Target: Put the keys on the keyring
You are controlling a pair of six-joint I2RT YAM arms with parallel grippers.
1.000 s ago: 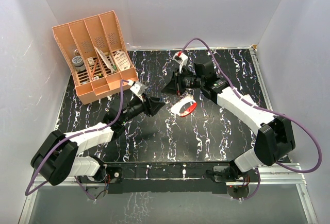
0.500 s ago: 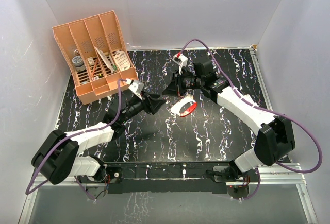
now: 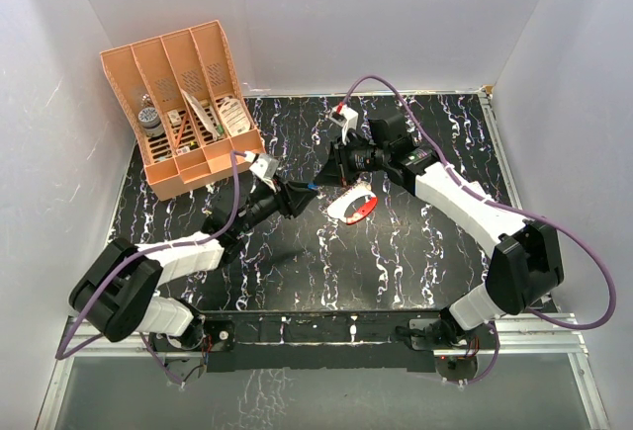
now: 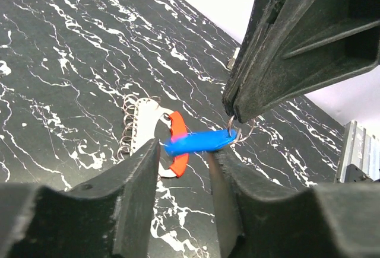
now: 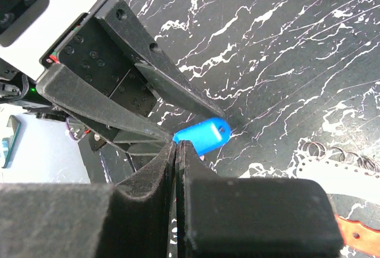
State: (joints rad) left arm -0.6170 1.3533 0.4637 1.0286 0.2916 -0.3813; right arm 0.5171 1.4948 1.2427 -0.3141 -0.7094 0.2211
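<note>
The key (image 4: 199,141) hangs in the air above the worktop (image 4: 71,50), between the two hands. In the top view the right hand (image 4: 236,114) comes from 2 o'clock, its fingers pressed together on one end of the key. The left hand (image 4: 184,152) comes from 8 o'clock, spread, with the key's free end at its gap. The keyring (image 4: 177,127) lies flat on the worktop at 4 o'clock of the key, not held. I judge the key light and stiff, but its smooth blue head can turn in a pinch, so it is better to grip the flat faces. The rigid keyring probably slides if pushed.
</note>
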